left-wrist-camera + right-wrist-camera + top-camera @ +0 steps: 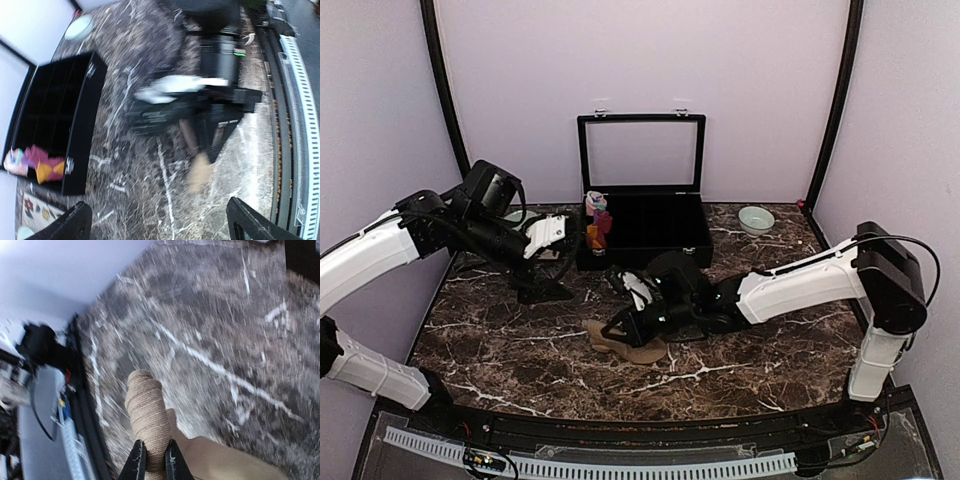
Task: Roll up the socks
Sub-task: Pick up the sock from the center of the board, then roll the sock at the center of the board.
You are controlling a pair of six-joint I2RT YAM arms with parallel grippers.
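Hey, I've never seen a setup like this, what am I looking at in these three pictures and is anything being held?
Two white robot arms are bolted to a marble table. One picture looks down from above; the other two come from cameras on each wrist. The right gripper is pinched shut on a tan sock hanging above the table. The left gripper is open and holds nothing. Behind sit an open black box with a colourful sock bundle at its left end, and a small bowl.
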